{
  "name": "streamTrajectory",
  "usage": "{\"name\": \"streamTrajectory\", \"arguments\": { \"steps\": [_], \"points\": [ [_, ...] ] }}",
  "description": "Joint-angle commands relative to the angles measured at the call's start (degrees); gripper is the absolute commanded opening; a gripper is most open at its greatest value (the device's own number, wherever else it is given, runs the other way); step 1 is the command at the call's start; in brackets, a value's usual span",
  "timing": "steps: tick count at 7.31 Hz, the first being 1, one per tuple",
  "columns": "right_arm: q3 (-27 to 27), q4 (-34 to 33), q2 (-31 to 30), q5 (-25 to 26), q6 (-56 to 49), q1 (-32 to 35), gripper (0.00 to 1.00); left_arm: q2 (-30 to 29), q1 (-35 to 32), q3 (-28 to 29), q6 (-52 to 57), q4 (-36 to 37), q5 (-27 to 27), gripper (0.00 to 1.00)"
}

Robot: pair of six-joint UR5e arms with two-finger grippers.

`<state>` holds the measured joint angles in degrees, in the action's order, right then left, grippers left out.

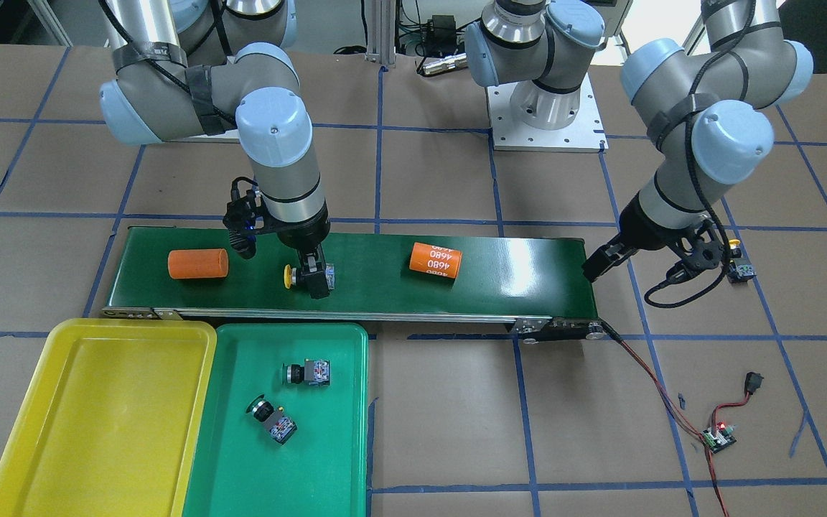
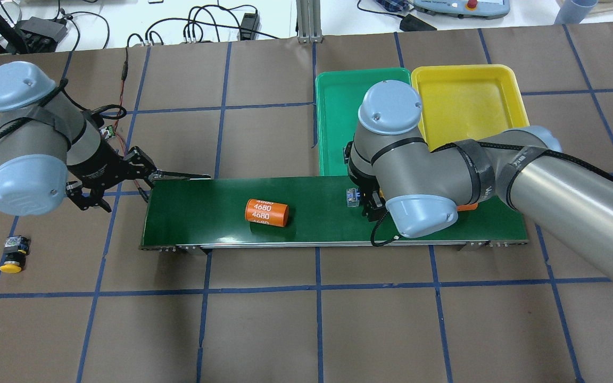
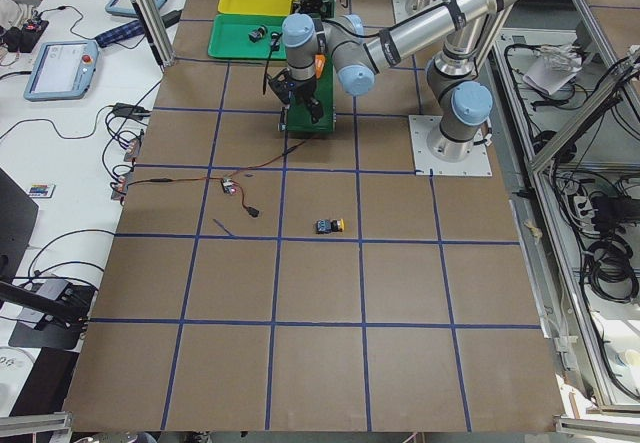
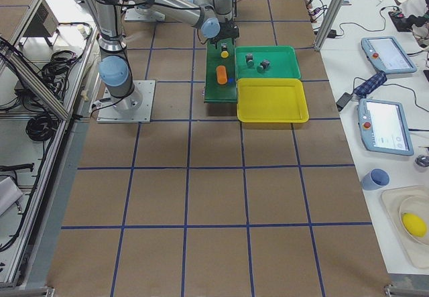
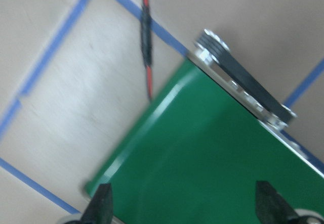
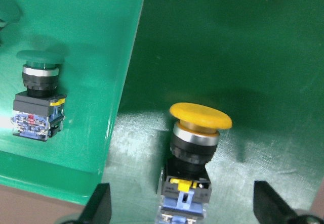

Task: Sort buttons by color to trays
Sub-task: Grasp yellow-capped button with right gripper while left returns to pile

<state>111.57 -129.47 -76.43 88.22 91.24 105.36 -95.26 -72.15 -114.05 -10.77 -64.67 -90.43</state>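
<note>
Yellow-capped black push-button (image 6: pixel 198 133): lay on its side on the dark-green conveyor belt (image 1: pixel 514 269), directly between the right hand's fingers.
Right hand (image 1: pixel 315 281): fingers spread either side of the button's body, not yet pinching. It sat astride, I judged, to grip the square block rather than the rounded cap.
Rectangular yellow plastic tray (image 1: pixel 97 431): bare, beyond the green tray from this hand; the likely destination.
Green plastic tray (image 1: pixel 327 467): just beside the hand; held both green-capped buttons (image 1: pixel 306 373).
Left hand (image 1: pixel 591 269): spread, empty, at the belt's end. A second yellow button (image 2: pixel 13 259) lay on the table near it.
</note>
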Motion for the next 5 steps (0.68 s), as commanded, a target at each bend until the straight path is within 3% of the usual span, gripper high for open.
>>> {"name": "streamTrajectory", "arguments": {
  "steps": [1,2,3,4,5],
  "points": [
    [0.48,0.44,0.93,0.80,-0.01,-0.16,0.99,-0.19,9.62,-0.56,24.47,0.07,-0.27,1.00],
    [1.53,0.45,1.02,0.99,-0.62,-0.50,0.84,-1.06,14.19,-0.56,32.66,0.16,-0.27,1.00],
    [1.63,0.45,0.94,0.99,-0.97,-1.12,0.20,-2.20,19.02,-0.65,41.70,2.25,-0.27,1.00],
    [1.46,0.27,0.85,0.73,-1.06,-1.47,0.00,-3.08,23.68,-0.65,47.88,4.18,-0.36,1.00],
    [1.37,0.36,0.59,0.81,-1.32,-1.82,0.00,-5.18,28.25,-0.74,54.56,5.51,-0.27,1.00]
  ]
}}
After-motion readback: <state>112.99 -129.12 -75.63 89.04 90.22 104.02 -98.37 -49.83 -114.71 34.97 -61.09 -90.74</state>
